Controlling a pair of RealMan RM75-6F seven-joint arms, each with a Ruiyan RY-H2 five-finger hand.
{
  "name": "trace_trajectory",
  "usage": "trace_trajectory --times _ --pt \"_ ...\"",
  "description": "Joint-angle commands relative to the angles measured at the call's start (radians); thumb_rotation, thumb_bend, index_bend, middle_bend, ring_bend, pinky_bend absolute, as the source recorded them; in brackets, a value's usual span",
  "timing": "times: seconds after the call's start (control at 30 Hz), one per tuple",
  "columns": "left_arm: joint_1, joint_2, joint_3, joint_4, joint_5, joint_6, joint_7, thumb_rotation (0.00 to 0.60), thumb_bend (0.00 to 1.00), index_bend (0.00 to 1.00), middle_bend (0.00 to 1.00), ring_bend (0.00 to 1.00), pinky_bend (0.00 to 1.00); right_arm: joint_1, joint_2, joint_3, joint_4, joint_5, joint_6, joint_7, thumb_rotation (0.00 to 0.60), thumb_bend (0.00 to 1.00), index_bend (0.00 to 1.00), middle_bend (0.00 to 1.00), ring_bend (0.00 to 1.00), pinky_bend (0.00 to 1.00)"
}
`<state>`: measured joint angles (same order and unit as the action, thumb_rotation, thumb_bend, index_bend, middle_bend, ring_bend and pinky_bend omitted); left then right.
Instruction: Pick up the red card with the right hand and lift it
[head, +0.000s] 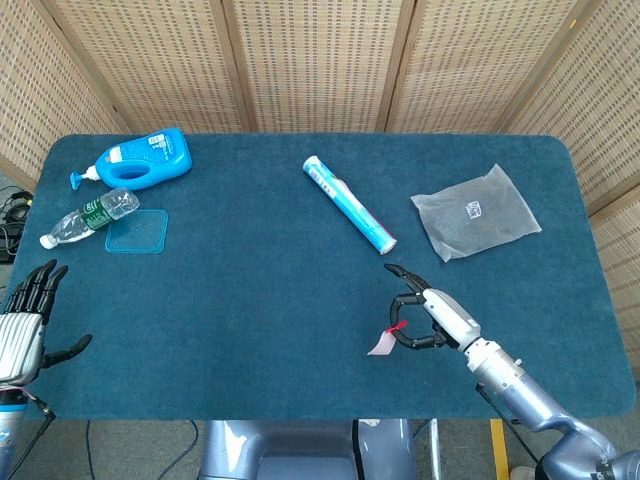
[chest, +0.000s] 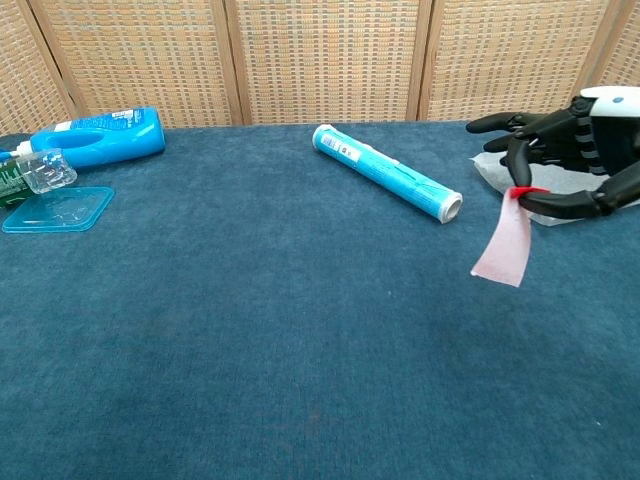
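The red card (chest: 505, 246) hangs in the air above the blue tablecloth, pinched at its top edge by my right hand (chest: 578, 172). In the head view the same card (head: 386, 340) dangles from that right hand (head: 432, 318) near the table's front edge, right of centre. The card looks pale pink on its face with a red top edge. My left hand (head: 24, 322) hovers off the table's front left corner with its fingers spread and nothing in them.
A light blue tube (head: 349, 204) lies diagonally mid-table. A clear plastic bag (head: 475, 212) lies at the right. At the back left are a blue detergent bottle (head: 145, 158), a water bottle (head: 90, 217) and a clear blue lid (head: 137, 231).
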<state>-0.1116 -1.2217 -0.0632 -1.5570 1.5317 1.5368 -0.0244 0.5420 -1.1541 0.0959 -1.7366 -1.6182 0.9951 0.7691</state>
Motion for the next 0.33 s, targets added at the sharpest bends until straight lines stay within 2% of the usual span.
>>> trace_trajectory --times 0.03,0.33 --pt "0.000 -0.001 0.000 0.000 0.000 -0.001 0.002 0.600 0.19 0.00 0.00 0.00 0.10 0.002 0.018 -0.019 0.008 -0.028 0.023 0.033 0.600 0.52 0.63 0.07 0.00 0.00" --pt "0.002 -0.002 0.000 0.000 0.000 0.003 0.007 0.600 0.19 0.00 0.00 0.00 0.10 0.010 0.036 -0.037 -0.020 -0.034 0.042 0.029 0.600 0.52 0.63 0.07 0.00 0.00"
